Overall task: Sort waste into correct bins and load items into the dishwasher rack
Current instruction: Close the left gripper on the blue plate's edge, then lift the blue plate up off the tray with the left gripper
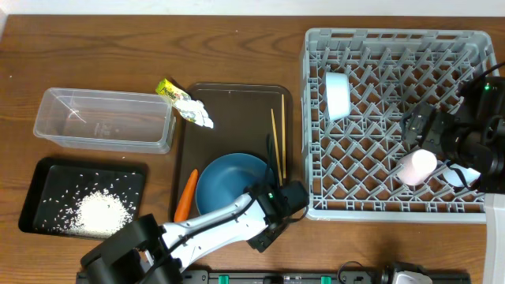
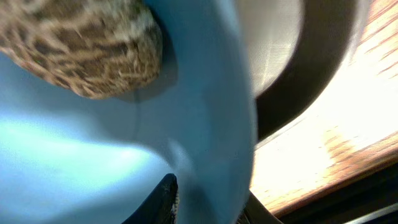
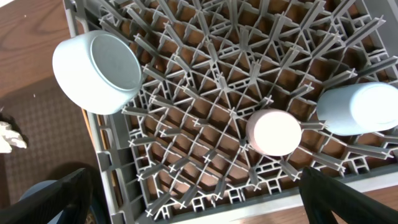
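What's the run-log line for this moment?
left gripper: jaws astride blue plate rim, grip unconfirmed | right gripper: open, empty, over dishwasher rack | racked: white bowl, pink cup, light-blue cup

The brown wooden desk point(image 1: 95, 55) carries several things. Toward its left end stands a clear rectangular plastic tub point(image 1: 106, 122). Just beside that, on the side nearer the arms, lies a shallow black rectangular tray point(image 1: 51, 189). In the middle lies a larger dark-brown serving tray point(image 1: 237, 126). Close on its right sits the large square grey plastic rack point(image 1: 394, 35) with its lattice of upright pegs. A yellow-green snack wrapper point(image 1: 170, 89) lies between the tub and the serving tray's far left corner. An orange carrot point(image 1: 186, 195) lies along that tray's left edge, just inside the rim.
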`<state>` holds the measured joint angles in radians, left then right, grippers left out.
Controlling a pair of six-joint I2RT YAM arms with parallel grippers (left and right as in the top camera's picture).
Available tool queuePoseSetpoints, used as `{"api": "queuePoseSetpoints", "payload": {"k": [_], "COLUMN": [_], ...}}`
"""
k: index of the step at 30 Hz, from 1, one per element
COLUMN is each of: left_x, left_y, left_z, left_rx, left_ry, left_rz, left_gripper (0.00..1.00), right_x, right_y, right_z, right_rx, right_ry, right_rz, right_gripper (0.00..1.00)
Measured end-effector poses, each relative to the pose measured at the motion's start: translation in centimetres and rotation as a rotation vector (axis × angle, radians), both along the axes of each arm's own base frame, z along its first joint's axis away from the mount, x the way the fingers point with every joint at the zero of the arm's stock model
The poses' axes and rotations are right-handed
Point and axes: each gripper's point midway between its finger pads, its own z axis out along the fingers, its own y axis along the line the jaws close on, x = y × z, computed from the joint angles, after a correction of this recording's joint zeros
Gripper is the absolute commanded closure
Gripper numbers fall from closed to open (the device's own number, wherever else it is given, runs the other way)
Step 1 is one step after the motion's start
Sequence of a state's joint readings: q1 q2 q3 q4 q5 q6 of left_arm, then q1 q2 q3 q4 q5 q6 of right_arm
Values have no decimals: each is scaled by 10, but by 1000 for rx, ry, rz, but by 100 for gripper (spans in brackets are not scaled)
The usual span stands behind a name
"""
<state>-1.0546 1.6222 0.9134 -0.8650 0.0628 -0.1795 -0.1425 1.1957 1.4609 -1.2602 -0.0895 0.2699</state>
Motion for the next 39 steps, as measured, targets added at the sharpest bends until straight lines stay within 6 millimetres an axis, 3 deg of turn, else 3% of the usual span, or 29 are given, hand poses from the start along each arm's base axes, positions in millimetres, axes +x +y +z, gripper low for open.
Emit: {"api": "queuePoseSetpoints", "payload": {"k": [4, 8, 22, 23, 35, 39], "left_x": [3, 9, 24, 26, 37, 45], "left_y": [-5, -9, -20, -20, 0, 2], "left_z": [10, 17, 14, 13, -1, -1], "left_rx": [-29, -57, -92, -92, -21, -28], "left_ry": [-20, -59, -127, -136, -156, -163], "left_rz": [2, 5, 3, 3, 47, 77], "left_gripper": [74, 81, 80, 75, 71, 80], "right_x": [0, 0, -2, -2, -3, -3], "right_y": [0, 0, 0, 0, 0, 0], "right_z": [0, 0, -1, -1, -2, -2], "right_rx": [0, 0, 2, 2, 2, 2], "right_ry": [0, 0, 10, 11, 13, 13], "right_rz": [0, 0, 0, 0, 0, 0], "right_gripper": [1, 1, 1, 1, 1, 1]}}
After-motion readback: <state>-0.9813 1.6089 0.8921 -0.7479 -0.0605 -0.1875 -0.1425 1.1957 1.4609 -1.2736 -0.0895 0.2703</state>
